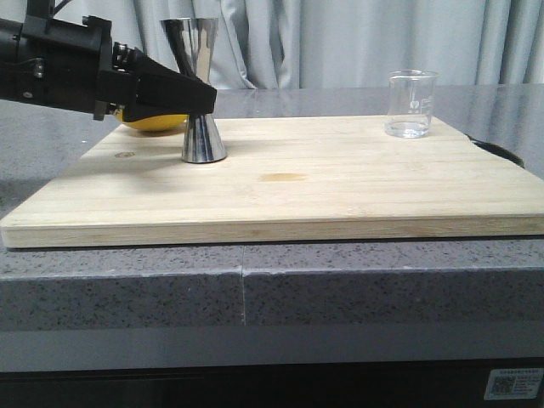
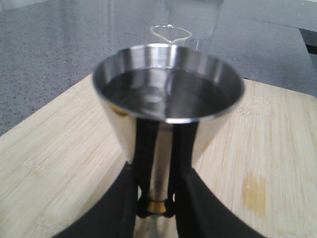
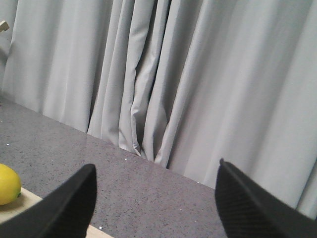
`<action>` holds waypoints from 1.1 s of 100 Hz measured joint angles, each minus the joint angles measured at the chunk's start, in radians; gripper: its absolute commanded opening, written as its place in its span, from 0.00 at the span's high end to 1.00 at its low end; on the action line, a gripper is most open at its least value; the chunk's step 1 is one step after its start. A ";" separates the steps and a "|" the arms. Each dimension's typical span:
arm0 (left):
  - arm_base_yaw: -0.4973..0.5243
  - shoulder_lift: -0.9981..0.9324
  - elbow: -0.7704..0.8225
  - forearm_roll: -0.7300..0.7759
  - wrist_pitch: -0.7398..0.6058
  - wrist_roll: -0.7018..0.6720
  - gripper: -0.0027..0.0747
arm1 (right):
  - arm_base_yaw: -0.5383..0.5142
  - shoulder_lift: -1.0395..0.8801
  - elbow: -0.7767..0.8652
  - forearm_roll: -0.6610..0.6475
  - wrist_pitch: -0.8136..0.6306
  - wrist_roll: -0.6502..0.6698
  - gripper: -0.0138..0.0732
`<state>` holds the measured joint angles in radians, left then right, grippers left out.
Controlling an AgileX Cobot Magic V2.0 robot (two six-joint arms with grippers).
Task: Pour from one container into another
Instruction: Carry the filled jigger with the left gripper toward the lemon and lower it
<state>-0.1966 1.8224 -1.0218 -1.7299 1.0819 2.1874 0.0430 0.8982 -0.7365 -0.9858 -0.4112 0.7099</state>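
A grey speckled bench (image 1: 340, 280) carries a pale wooden cutting board (image 1: 340, 191) that fills most of the front view. Grey curtains (image 1: 340, 42) hang behind it.

Toward the far left of the board stands a shiny steel jigger (image 1: 197, 89), hourglass-shaped, upright, its lower cone resting on the wood. The left arm reaches in from the left, and the left claw (image 1: 200, 100) is pinching the jigger at its narrow waist, one black finger on each side. In the left wrist view the jigger's (image 2: 168, 89) upper cup faces the camera, the black fingers (image 2: 119, 208) press against either side of the gold-tinted waist, and the cup's inner wall shines; whether liquid is in it cannot be told.

Just behind the left claw, at the far left edge of the board, part of a yellow lemon (image 1: 157, 123) shows, mostly hidden by the claw.

At the far right corner of the board stands a small clear glass beaker (image 1: 411, 104), upright, with white printed marks on its side, well apart from the jigger. Its contents cannot be made out. In the left wrist view only its thin spouted rim (image 2: 171, 32) shows beyond the jigger.

The right claw (image 3: 158, 198) does not appear in the front view. Its own wrist view shows two black fingers (image 3: 74, 203) spread wide with nothing between them, facing the curtains, with the lemon (image 3: 7, 184) at one edge.
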 measured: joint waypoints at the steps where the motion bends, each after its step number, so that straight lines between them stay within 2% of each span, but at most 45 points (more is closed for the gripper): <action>1: 0.000 0.000 0.000 0.000 0.000 0.000 0.99 | 0.000 0.000 0.000 0.000 0.000 0.000 0.31; 97: 0.000 0.001 0.000 0.018 0.017 0.001 0.99 | 0.000 0.000 0.000 -0.003 0.000 0.000 0.31; 110: 0.000 0.001 0.000 0.018 0.017 0.001 0.93 | 0.000 0.000 0.000 -0.003 0.000 0.000 0.31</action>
<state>-0.1966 1.8236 -1.0218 -1.7120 1.0988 2.1881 0.0430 0.8982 -0.7365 -0.9883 -0.4112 0.7104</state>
